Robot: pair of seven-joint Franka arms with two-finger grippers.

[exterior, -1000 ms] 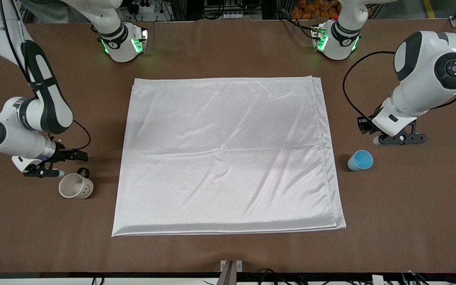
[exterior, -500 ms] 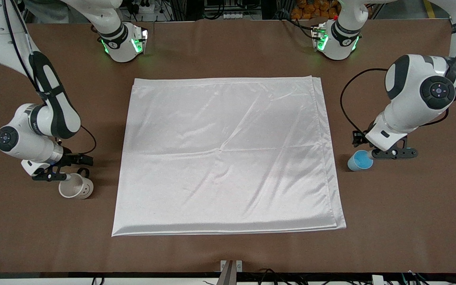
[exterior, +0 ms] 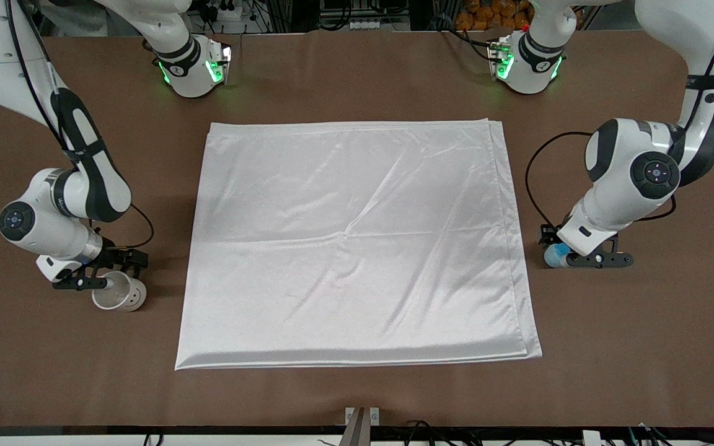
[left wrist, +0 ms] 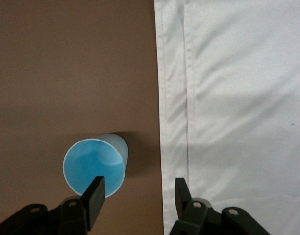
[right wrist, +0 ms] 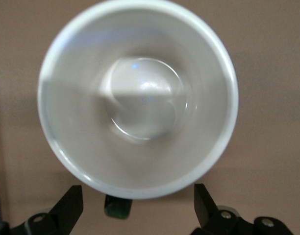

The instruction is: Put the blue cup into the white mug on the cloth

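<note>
Both arms lowered | left gripper jaws spread over one blue cup | right gripper jaws spread over one white mug

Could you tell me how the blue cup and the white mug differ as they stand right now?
The blue cup is light blue; the white mug is white. The blue cup sits at the left arm's end of the table, the white mug at the right arm's end. Both stand upright, open and empty, on the bare table beside the cloth.
</note>
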